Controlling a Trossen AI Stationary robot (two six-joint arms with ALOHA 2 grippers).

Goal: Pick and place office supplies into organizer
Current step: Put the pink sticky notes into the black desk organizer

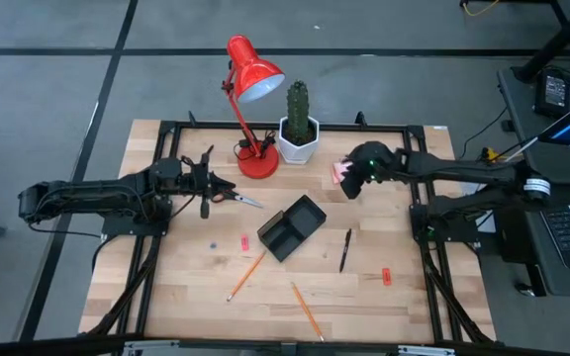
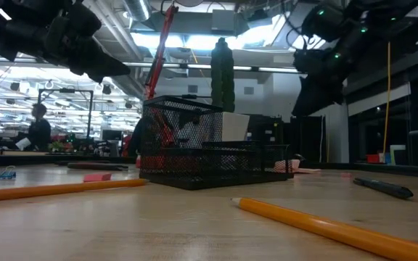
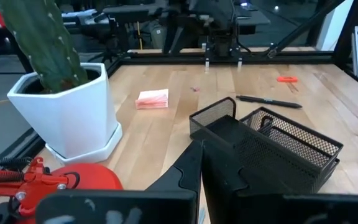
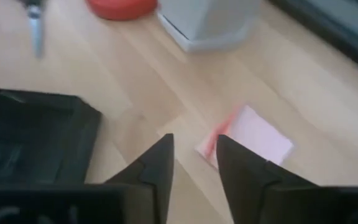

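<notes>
nothing shows inside the organizer (image 1: 292, 226); by the look of it every supply is still on the table (image 1: 186, 297), so the whole job seems to be left.

near edge: two pencils, one (image 1: 246, 276) left of centre, one (image 1: 307, 311) right of it. red piece (image 1: 386, 277) toward the right edge. blue speck (image 1: 213, 244) left.

middle: pen (image 1: 345, 249) just right of the organizer. second red piece (image 1: 244, 242) just left of it. organizer at table centre, set askew.

far half: scissors (image 1: 237, 199) beside the left gripper (image 1: 206, 186), which hovers above the table, fingers together, nothing in them. sticky pad (image 1: 341, 172) on the wood, right of the pot (image 1: 298, 141); right gripper (image 1: 354, 178) hangs just over it, fingers parted a little, holding nothing. lamp (image 1: 256, 77) and cactus (image 1: 297, 103) at the far edge.

view notes:
- right wrist view alone shows the pad (image 4: 251, 138) lying flat ahead of the fingers (image 4: 159, 163), clear of both.
- left wrist view shows the organizer's mesh walls (image 3: 272, 143) and the pad (image 3: 153, 99) apart from the pot (image 3: 73, 112).
- low view shows the organizer (image 2: 202, 148) standing upright in mesh, but not its floor; a person (image 2: 38, 129) is far behind.
- high view alone gives the spacing of everything.
</notes>
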